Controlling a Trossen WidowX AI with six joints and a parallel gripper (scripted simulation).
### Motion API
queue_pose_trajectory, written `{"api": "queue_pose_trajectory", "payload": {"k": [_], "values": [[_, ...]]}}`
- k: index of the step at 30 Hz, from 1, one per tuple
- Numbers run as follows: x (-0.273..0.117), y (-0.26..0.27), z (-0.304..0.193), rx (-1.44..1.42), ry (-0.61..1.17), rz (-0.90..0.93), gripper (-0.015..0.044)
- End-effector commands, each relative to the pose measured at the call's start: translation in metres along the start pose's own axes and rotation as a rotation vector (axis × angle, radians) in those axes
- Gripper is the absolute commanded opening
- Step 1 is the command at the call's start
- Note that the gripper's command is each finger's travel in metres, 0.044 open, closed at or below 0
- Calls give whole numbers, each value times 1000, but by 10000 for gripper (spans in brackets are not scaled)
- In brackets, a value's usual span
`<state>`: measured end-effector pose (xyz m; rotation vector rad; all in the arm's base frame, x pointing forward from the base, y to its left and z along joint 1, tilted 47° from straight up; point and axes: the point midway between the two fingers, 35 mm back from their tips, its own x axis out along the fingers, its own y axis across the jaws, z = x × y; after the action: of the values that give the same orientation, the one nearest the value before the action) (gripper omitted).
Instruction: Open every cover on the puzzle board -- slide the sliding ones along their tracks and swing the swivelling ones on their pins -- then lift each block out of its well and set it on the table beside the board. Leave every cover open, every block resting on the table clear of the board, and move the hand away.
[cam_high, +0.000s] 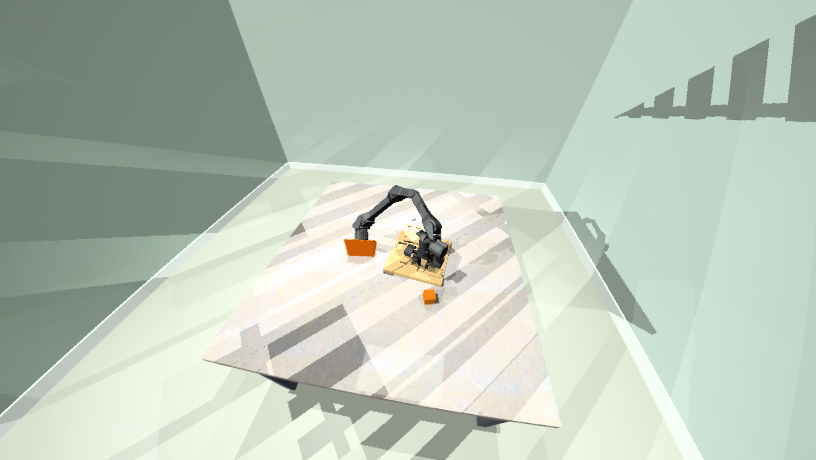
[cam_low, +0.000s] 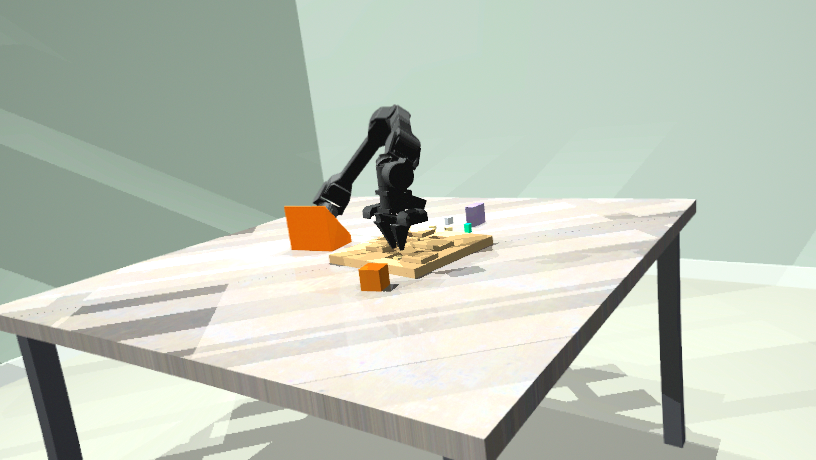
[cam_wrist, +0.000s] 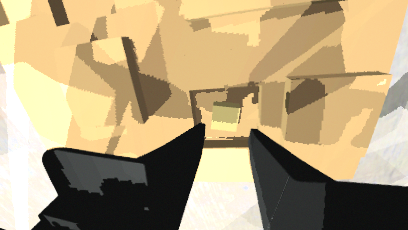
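Observation:
The tan puzzle board (cam_high: 400, 273) (cam_low: 357, 262) (cam_wrist: 222, 167) lies flat on the table, with several raised tan covers on it. In the wrist view an uncovered square well holds a small pale yellow block (cam_wrist: 226, 117). A raised tan cover (cam_wrist: 345, 107) is to the right of this well, and another cover (cam_wrist: 97, 85) is to the left. My gripper (cam_low: 400, 248) (cam_wrist: 227, 132) is partly open and empty, low over the board, with its fingertips at the near side of the well in the wrist view. The arm hides part of the board in the top and exterior views.
An orange cube (cam_high: 429, 297) (cam_low: 372, 277) stands in front of the board. An orange wedge-shaped block (cam_high: 360, 248) (cam_low: 314, 229) stands by the arm's base. Behind the board are a purple box (cam_low: 474, 214), a small green block (cam_low: 467, 227) and a small grey block (cam_low: 448, 220).

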<state>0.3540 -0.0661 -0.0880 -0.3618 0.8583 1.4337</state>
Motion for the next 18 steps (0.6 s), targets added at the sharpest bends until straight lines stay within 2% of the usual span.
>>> {"api": "queue_pose_trajectory", "payload": {"k": [1, 18], "values": [[4, 0, 0, 4, -5, -1, 144], [16, 1, 1, 4, -6, -1, 144]]}}
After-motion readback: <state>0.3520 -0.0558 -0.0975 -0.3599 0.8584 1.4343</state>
